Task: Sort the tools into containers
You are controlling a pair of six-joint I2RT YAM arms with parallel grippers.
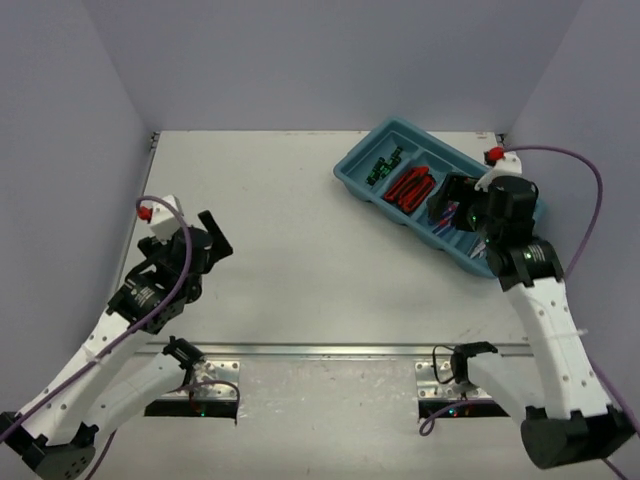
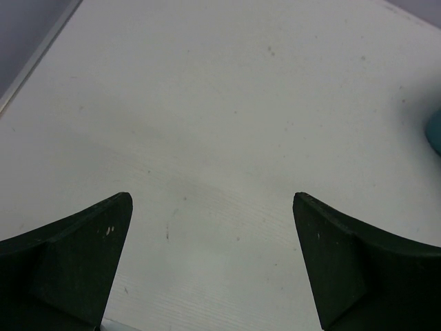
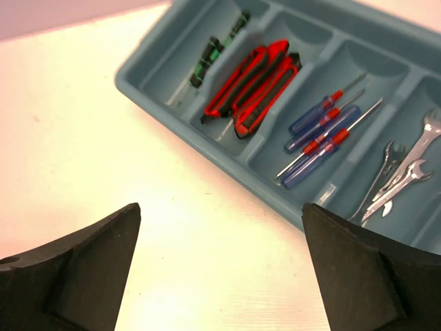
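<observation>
The teal-blue tray (image 1: 352, 168) stands at the back right and fills the upper right of the right wrist view (image 3: 148, 81). Its four compartments hold black-and-green screwdrivers (image 3: 210, 54), red-and-black utility knives (image 3: 258, 86), blue-and-red screwdrivers (image 3: 324, 131) and silver wrenches (image 3: 400, 176). The green screwdrivers (image 1: 384, 165) and knives (image 1: 409, 186) also show from above. My right gripper (image 3: 220, 234) is open and empty, above the table just in front of the tray; seen from above, the right gripper (image 1: 452, 212) covers part of the tray. My left gripper (image 2: 212, 227) is open and empty over bare table at the left (image 1: 213, 238).
Purple walls enclose the white table on three sides. A metal rail (image 1: 330, 350) runs along the near edge between the arm bases. A sliver of the tray (image 2: 434, 134) shows at the right edge of the left wrist view.
</observation>
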